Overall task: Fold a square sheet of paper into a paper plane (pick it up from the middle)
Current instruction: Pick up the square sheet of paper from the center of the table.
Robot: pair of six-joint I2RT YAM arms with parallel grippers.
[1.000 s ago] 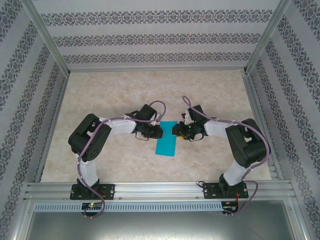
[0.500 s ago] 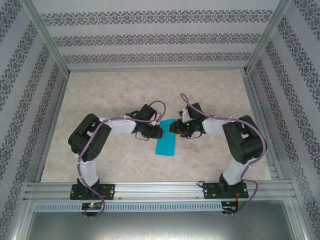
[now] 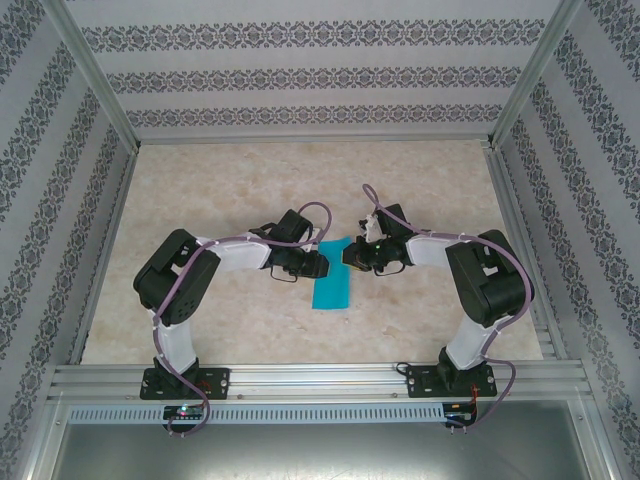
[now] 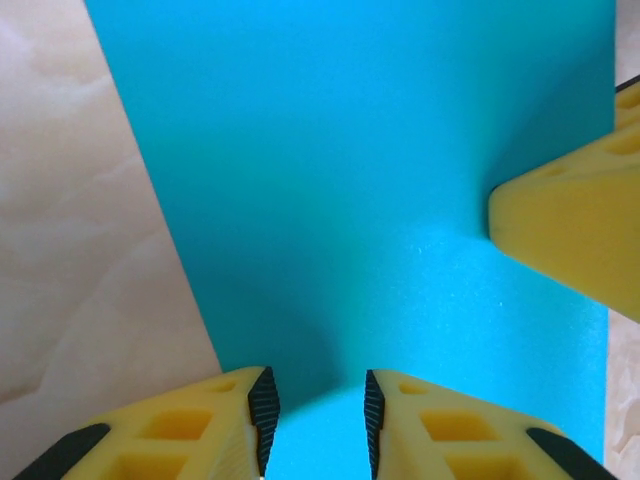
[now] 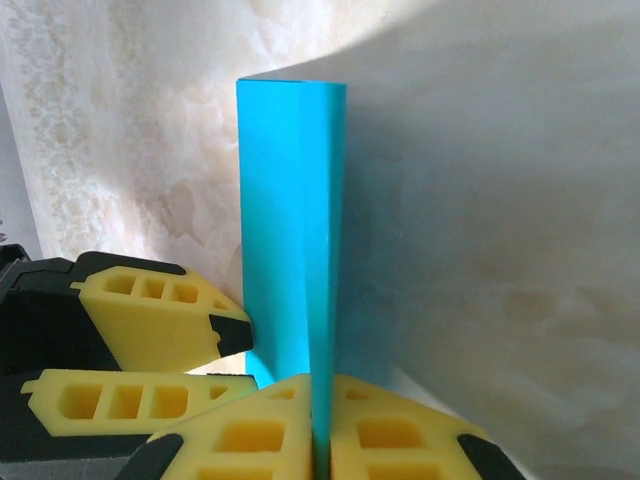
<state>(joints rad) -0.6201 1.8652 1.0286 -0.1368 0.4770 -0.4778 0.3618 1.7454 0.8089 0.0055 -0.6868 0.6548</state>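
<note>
The teal sheet of paper (image 3: 332, 287) lies at the table's middle, folded lengthwise into a narrow strip. My right gripper (image 3: 347, 257) is at its far end on the right, shut on a raised fold of the paper (image 5: 290, 220), which runs straight between the closed yellow fingers (image 5: 400, 440). My left gripper (image 3: 318, 264) faces it from the left, open. In the left wrist view its fingertips (image 4: 262, 405) stand apart over the paper (image 4: 380, 200), and the right gripper's finger (image 4: 570, 230) presses in from the right. The left fingers (image 5: 160, 320) touch the strip's left edge.
The marbled tabletop (image 3: 250, 190) is bounded by aluminium rails (image 3: 310, 375) and patterned walls. Both arms bend inward and their wrists nearly meet over the paper.
The right gripper has shut on the paper's fold and shifted slightly toward the table's far edge. The left gripper's jaws have opened a little. The paper has stayed in place.
</note>
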